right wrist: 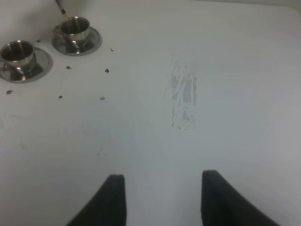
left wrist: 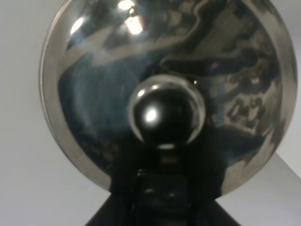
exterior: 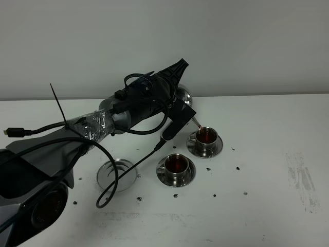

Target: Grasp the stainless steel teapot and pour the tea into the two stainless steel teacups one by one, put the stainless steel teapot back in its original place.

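My left gripper (exterior: 174, 93) is shut on the stainless steel teapot (exterior: 185, 95), which it holds tilted above the table. The thin spout (exterior: 197, 121) points down into the farther teacup (exterior: 206, 136), which holds dark tea and stands on a saucer. The nearer teacup (exterior: 176, 164) is also filled with dark tea. The left wrist view is filled by the teapot's domed lid (left wrist: 94, 70) and knob (left wrist: 165, 110), with the gripper (left wrist: 164, 188) dark below them. The ridged disc (exterior: 117, 176), the original place, lies bare at the left. In the right wrist view my right gripper (right wrist: 162, 197) hangs open over bare table, far from both teacups (right wrist: 75, 29) (right wrist: 18, 52).
Small dark specks of tea leaf (exterior: 237, 168) are scattered round the saucers. A scuffed grey patch (exterior: 300, 177) marks the white table (exterior: 267, 216) at the right. Black cables (exterior: 110, 170) loop down from the left arm over the disc.
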